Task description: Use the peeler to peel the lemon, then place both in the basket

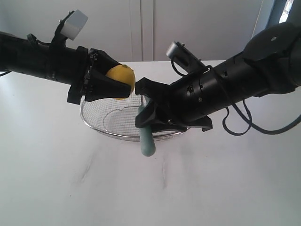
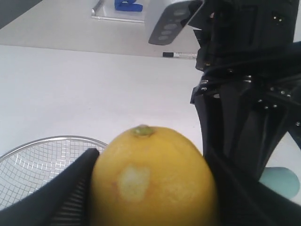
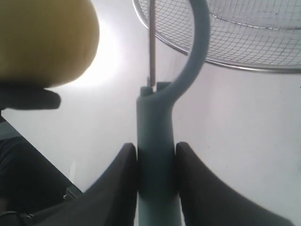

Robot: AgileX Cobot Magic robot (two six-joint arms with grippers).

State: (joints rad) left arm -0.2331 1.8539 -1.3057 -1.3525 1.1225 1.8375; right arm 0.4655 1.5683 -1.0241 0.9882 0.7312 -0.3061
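My left gripper (image 1: 117, 84) is shut on the yellow lemon (image 1: 121, 81), held in the air above the wire-mesh basket (image 1: 94, 123). Close up, the lemon (image 2: 153, 181) shows a pale peeled patch and its stem end. The right gripper (image 1: 146, 115) is shut on the teal handle of the peeler (image 1: 146, 139), which hangs just right of the lemon over the basket's near rim. In the right wrist view the black fingers (image 3: 120, 179) pinch the peeler (image 3: 156, 155); its curved head and thin blade rise toward the lemon (image 3: 44, 40) and the basket (image 3: 244, 28).
The basket rests on a white tabletop (image 1: 150, 188). The right arm (image 2: 254, 94) fills one side of the left wrist view, close to the lemon. A marker (image 2: 179, 55) and a tray with a blue object (image 2: 128, 6) lie at the far table edge.
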